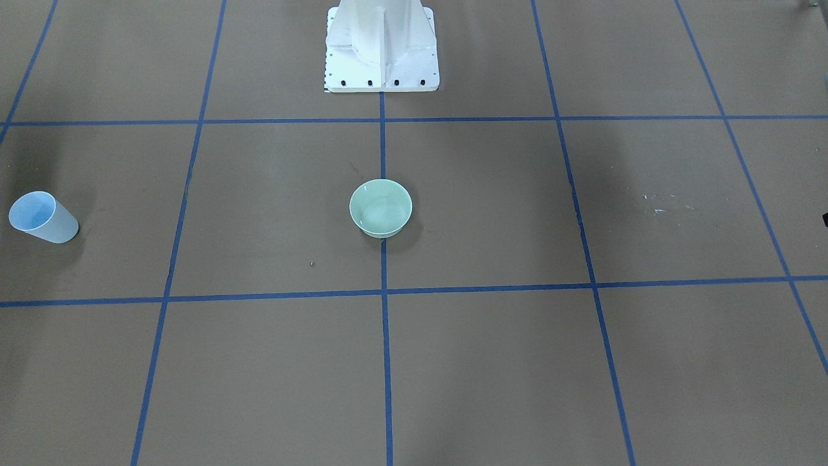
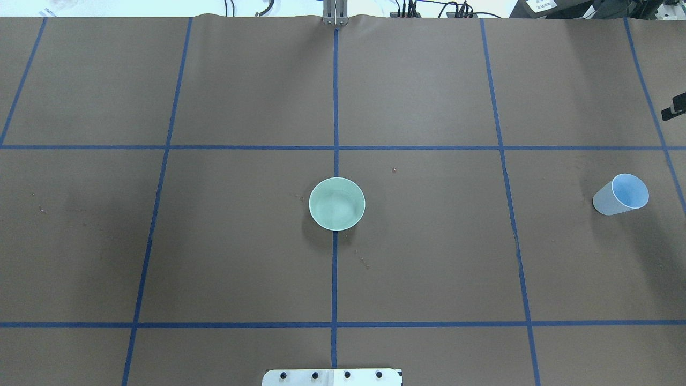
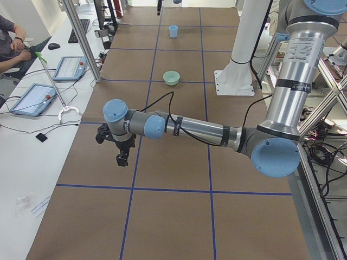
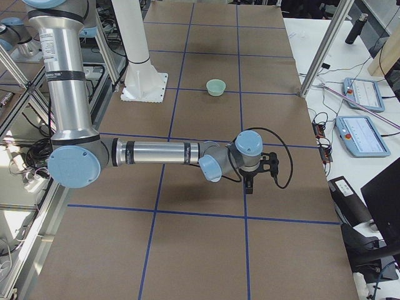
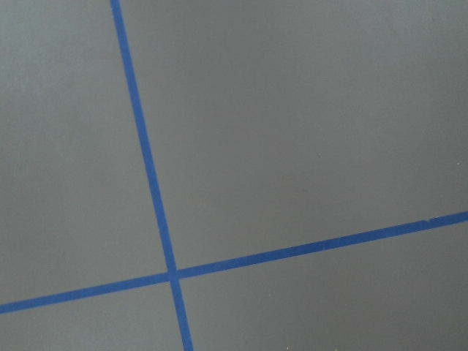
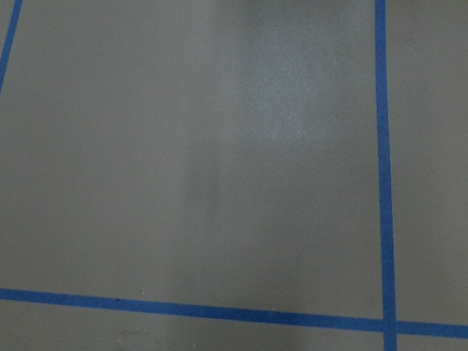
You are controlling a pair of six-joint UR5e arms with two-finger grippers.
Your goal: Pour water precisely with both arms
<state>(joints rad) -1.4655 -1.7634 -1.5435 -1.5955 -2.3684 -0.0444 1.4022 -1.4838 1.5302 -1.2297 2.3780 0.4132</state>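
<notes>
**Hovering hands seen clearly only from the sides**

Both top-down views show the brown counter [image 2: 429, 257] with just a black gripper tip at the right edge. A pale green bowl [image 2: 337, 203] sits at centre and a blue cup [image 2: 620, 194] stands at the overhead frame's right edge. Only the side views clearly catch the left hand [image 3: 122, 158], lower left of its frame, and the right hand [image 4: 250, 181], right of centre. I cannot tell whether either is spread or pressed together. The water [image 1: 381, 217] is perhaps the faint sheen inside the bowl.

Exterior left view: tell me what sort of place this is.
Most likely a robotics lab test cell: a grey tubular robot arm with pale blue joint caps reaches over a brown paper-covered table gridded with blue tape, and touchscreen control pendants with red buttons lie on the white side bench.
</notes>
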